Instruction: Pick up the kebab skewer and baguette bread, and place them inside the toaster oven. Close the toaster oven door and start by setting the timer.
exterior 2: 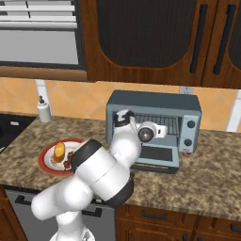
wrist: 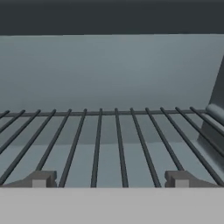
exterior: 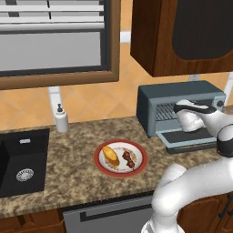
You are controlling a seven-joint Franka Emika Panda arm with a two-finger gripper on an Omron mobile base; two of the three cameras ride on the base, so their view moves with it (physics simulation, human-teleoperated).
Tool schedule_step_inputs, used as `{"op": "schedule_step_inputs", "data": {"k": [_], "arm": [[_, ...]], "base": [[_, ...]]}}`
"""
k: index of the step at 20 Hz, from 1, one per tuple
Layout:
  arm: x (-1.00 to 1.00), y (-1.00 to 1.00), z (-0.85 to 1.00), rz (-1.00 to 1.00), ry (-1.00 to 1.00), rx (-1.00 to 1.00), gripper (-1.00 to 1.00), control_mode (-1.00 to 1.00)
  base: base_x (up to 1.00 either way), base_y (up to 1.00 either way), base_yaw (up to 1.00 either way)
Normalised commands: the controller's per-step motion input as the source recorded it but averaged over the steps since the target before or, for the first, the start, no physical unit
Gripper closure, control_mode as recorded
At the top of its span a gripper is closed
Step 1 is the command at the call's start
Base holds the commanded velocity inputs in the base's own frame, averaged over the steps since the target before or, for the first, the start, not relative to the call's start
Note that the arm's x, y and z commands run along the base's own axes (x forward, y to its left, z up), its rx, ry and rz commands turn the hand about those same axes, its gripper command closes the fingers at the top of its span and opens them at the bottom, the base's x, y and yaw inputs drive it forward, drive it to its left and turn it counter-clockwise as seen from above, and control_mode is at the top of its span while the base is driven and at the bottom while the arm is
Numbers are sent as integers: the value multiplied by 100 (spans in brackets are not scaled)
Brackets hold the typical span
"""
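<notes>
- The gripper (wrist: 109, 179) is poking right into the mouth of the toaster oven (exterior: 182, 98), fingers spread wide apart and nothing between them.
- From the hand view, the two finger tips (wrist: 41, 178) sit low over the wire rack (wrist: 118, 144); the bars run straight ahead of the hand to the blue-grey back wall.
- The toaster oven door (exterior: 189, 139) is flopped down open, lying flat on the counter (exterior: 73, 182) just under the wrist.
- The baguette bread (exterior: 110, 155) is well off to the hand's left and back toward the robot, sitting on a red-rimmed plate (exterior: 101, 167).
- The kebab skewer (exterior: 128, 159) lies on that same plate, just beside the bread on the side nearer the oven. Can't tell if the two touch.
- In the right base view the oven's knobs (exterior 2: 190, 133) are on the far side of the opening from the plate, past the hand.
- Further left of the plate there's a black sink (exterior: 22, 159) and a white soap bottle (exterior: 60, 119) by the wall.
</notes>
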Motion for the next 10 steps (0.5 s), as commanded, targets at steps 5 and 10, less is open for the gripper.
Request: {"op": "schedule_step_inputs", "data": {"k": [5,10], "arm": [[-3,-1,-34,0,0,0,-100,-100],[-40,-8,-72,0,14,0,-100,-100]], "base": [[0,0,0],[0,0,0]]}}
